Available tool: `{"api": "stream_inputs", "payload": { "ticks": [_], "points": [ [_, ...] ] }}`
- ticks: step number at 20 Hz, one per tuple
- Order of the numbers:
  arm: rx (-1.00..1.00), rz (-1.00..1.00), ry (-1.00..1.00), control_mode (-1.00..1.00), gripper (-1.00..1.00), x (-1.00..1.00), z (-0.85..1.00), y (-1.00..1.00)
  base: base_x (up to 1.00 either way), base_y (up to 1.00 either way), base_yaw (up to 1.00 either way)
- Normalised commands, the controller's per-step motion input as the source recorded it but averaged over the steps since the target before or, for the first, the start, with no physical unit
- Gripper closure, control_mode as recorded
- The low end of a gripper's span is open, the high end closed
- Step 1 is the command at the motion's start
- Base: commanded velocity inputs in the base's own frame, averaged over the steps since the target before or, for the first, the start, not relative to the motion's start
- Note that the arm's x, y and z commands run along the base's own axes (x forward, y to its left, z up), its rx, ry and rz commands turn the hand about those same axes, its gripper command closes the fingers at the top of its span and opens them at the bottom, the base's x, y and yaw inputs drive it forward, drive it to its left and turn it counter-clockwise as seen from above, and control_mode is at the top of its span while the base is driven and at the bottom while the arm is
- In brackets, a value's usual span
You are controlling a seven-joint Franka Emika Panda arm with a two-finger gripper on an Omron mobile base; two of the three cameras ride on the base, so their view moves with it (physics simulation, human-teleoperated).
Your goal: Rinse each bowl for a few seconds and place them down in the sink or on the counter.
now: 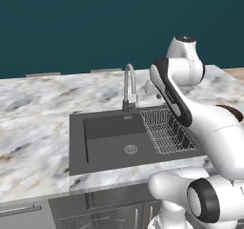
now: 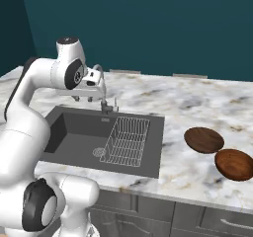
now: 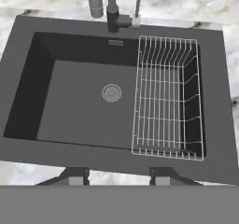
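Progress: nothing rinsed yet, by the look of it; both bowls dry on the counter, no water seen at the faucet.
Bowls: near bowl and far bowl just beside each other, to the right of the sink, well apart from it.
Left to do: fetch each bowl, hold it under the faucet, set it down; twice over.
Gripper: gripper poised high above the sink, looking down into it; fingers spread apart, nothing between them.
Sink: basin bare around the drain; wire rack filling the right part.
Edges: sink rim between basin and bowls; front edge of the counter close to the near bowl.
Open room: wide bare marble around the bowls for a reach from above; under the faucet, free space on the drain side, likely tighter over the rack.
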Motion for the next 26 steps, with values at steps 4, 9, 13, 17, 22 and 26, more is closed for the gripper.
{"api": "stream_inputs", "payload": {
  "ticks": [4,9,13,17,22,26],
  "points": [
    [0.0,0.0,-0.04,-1.0,-1.0,-0.13,0.0,0.0,0.0,0.0,0.0],
    [0.0,0.0,-0.14,-1.0,-1.0,-0.33,0.07,0.0,0.0,0.0,0.0],
    [0.0,0.0,-0.15,-1.0,-1.0,-0.35,0.04,0.0,0.0,0.0,0.0],
    [0.0,0.0,-0.11,-1.0,-1.0,-0.38,0.0,0.0,0.0,0.0,0.0],
    [0.0,0.0,-0.06,-1.0,-1.0,-0.23,-0.01,0.0,0.0,0.0,0.0],
    [0.0,0.0,-0.1,-1.0,-1.0,-0.08,-0.02,-0.05,0.0,0.0,0.0]
  ]
}}
